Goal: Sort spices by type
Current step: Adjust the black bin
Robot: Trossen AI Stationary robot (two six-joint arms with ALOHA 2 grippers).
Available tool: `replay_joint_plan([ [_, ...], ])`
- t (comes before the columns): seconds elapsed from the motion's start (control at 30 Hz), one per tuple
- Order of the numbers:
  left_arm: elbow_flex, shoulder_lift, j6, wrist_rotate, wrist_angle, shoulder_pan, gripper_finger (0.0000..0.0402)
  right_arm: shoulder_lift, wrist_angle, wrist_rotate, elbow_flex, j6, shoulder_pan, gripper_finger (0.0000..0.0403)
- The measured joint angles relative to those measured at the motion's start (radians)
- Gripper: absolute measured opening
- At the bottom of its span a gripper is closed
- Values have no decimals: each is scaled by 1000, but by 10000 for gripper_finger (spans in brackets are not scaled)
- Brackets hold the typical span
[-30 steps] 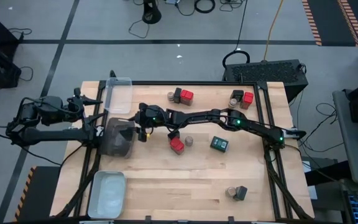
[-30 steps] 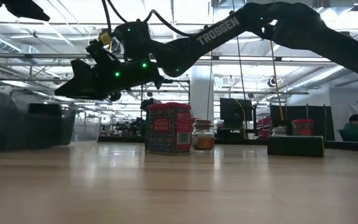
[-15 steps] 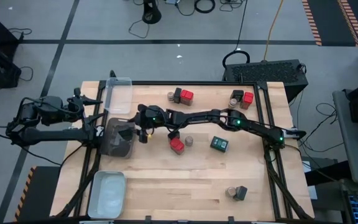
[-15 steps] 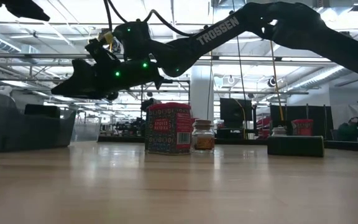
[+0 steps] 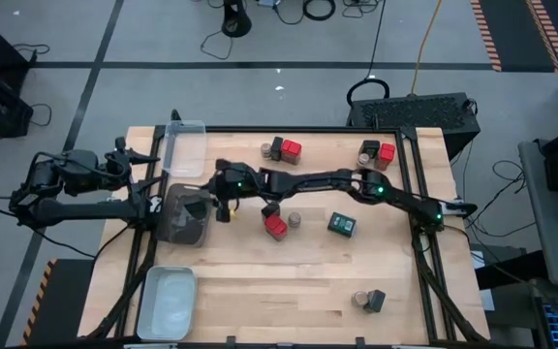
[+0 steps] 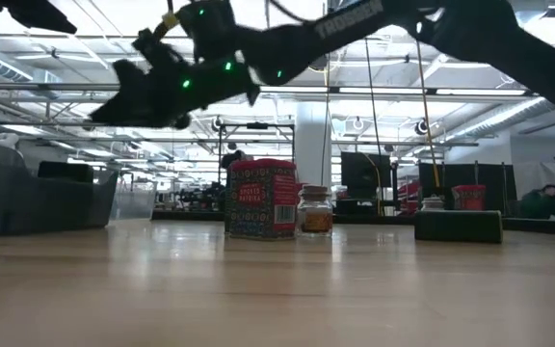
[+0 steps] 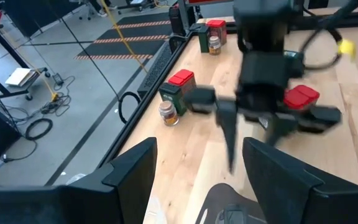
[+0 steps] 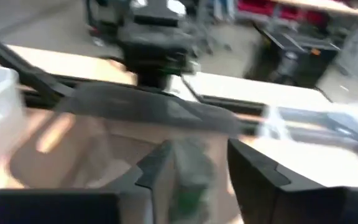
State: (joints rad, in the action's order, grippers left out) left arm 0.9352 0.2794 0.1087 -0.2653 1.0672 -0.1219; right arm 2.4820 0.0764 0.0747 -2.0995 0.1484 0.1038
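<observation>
**Right arm over the dark tray**

The right gripper [image 5: 204,206] hangs above the dark tray [image 5: 174,227], its fingers [image 8: 160,163] parted and empty, with a dark tin [image 5: 193,206] lying in the tray below. The left gripper [image 5: 155,158] waits by the clear tray [image 5: 184,147], fingers [image 7: 132,171] wide. On the tabletop [image 5: 289,281], a red tin [image 5: 276,227] and a jar [image 5: 295,220] stand mid-table, with other tins scattered around, some side by side.

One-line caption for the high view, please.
Right end effector reaches over the dark tray that holds a dark tin; a red tin and other spices sit unsorted on the table.
</observation>
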Motion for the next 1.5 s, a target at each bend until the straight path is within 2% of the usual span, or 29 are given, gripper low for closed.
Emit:
replay_joint_plan([
  [0.17,0,0,0,0,16,0,244,-19,-157,-26,1,-22,27,31],
  [0.23,0,0,-4,0,16,0,244,-13,-178,-24,2,-38,33,9],
  [1.03,0,0,-52,1,20,0,244,83,-64,-25,3,-88,43,0],
  [1.5,0,0,-51,3,24,0,244,90,-9,-13,2,-103,28,0],
])
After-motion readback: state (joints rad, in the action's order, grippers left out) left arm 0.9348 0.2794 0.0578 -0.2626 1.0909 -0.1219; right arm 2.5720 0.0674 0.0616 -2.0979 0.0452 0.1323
